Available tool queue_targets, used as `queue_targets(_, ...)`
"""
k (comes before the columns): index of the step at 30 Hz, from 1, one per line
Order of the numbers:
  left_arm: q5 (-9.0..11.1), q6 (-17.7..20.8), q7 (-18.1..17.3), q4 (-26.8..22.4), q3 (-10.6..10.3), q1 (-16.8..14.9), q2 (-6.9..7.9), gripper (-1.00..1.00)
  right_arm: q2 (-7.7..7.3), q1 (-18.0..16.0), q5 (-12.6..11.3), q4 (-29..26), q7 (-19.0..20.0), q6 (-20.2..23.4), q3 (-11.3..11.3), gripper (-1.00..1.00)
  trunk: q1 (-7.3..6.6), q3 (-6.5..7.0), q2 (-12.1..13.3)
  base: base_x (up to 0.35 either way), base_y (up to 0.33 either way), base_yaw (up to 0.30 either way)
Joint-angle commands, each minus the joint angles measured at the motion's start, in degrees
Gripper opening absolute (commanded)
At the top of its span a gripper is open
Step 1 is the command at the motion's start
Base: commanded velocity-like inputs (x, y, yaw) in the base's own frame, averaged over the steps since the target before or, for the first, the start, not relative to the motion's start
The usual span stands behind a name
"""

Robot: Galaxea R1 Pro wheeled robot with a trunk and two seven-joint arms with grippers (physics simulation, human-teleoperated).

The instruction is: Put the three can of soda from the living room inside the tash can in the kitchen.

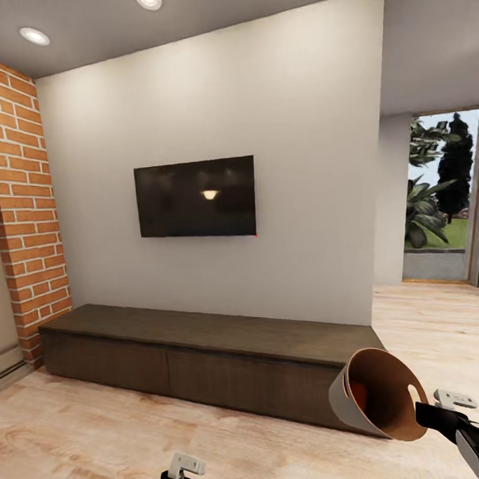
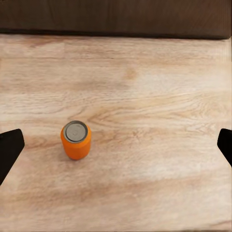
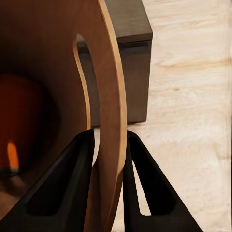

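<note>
An orange can (image 2: 76,140) is seen upright on the wood floor (image 2: 154,121) beneath the spread left gripper (image 2: 116,145). A bin (image 1: 379,394), something orange inside, is pinched at its rim by the right gripper (image 3: 108,140); beyond, a dark cabinet (image 1: 203,347) lines the wall

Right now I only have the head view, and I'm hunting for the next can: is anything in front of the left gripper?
Observer: Yes, an orange can stands upright on the wood floor.
Operator: Is the gripper on it?
Observer: No, the left gripper is open, with both fingers apart from the can.
Operator: How is the bin held?
Observer: The right gripper pinches the bin wall, one finger inside, one outside.
</note>
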Motion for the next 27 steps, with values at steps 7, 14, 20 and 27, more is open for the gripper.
queue_targets(7, -0.03, 0.03, 0.0, 0.0, -0.01, 0.01, -0.06, 1.0, 0.0, -0.04, -0.55, -0.18, 0.39, 0.04, -0.69, -1.0, 0.0, 0.39, 0.0, 0.0, 0.28, -0.219)
queue_targets(14, -0.1, 0.1, 0.0, -0.01, -0.01, 0.0, -0.09, 1.0, 0.0, -0.06, -0.55, -0.2, 0.42, 0.04, -0.89, -1.0, 0.0, 0.84, 0.0, 0.0, 0.267, -0.203)
queue_targets(20, -0.06, 0.2, 0.0, -0.01, -0.01, -0.01, -0.12, 1.0, 0.0, -0.05, -0.55, -0.2, 0.36, 0.04, -0.88, -1.0, 0.0, 1.24, 0.0, 0.0, 0.231, -0.195)
queue_targets(27, -0.08, 0.21, 0.0, 0.01, -0.01, -0.01, -0.14, 1.0, -0.05, -0.04, -0.58, -0.22, 0.32, 0.04, -1.0, -1.0, 0.0, 1.72, 0.0, 0.0, 0.227, -0.194)
